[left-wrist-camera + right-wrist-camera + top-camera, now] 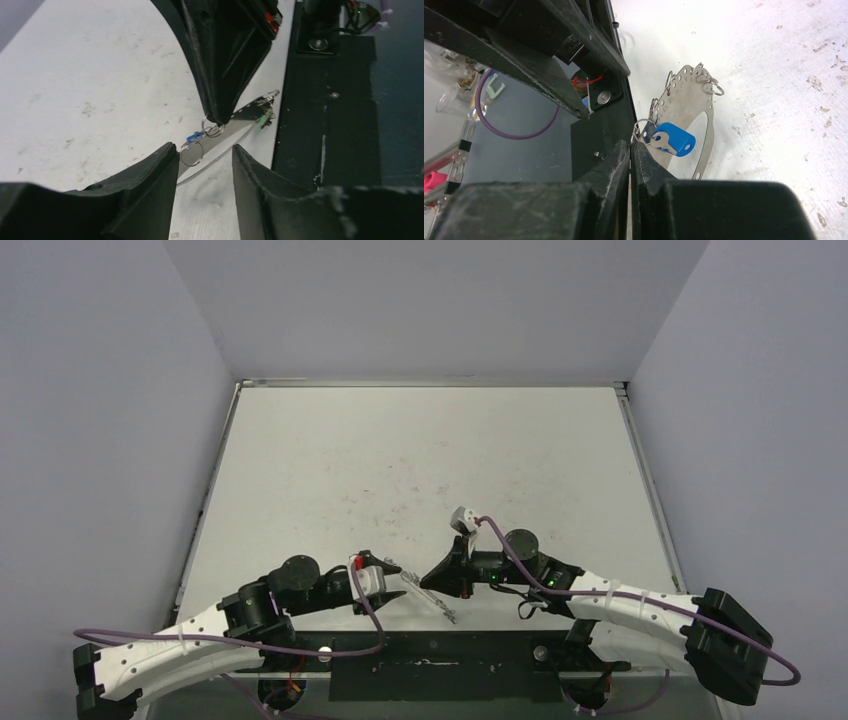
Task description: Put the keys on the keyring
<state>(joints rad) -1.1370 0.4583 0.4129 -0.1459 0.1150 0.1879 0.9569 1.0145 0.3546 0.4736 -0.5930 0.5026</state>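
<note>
The right end effector (630,149) is pressed together on the rim of the keyring (686,97), a flat perforated metal loop held on edge well above the counter (420,460), between the two arms. The blue key (672,140) hangs against it right beside that pinch, and the green key (262,120) sits at its far end. I cannot tell whether either is fully threaded. The left end effector (202,150) stands apart and empty, straddling a small split ring (192,153) by the blue key. It would be best to close gently on that ring alone while the right holds steady. Both forearms lie low, wrists turned inward, tips nearly meeting.
</note>
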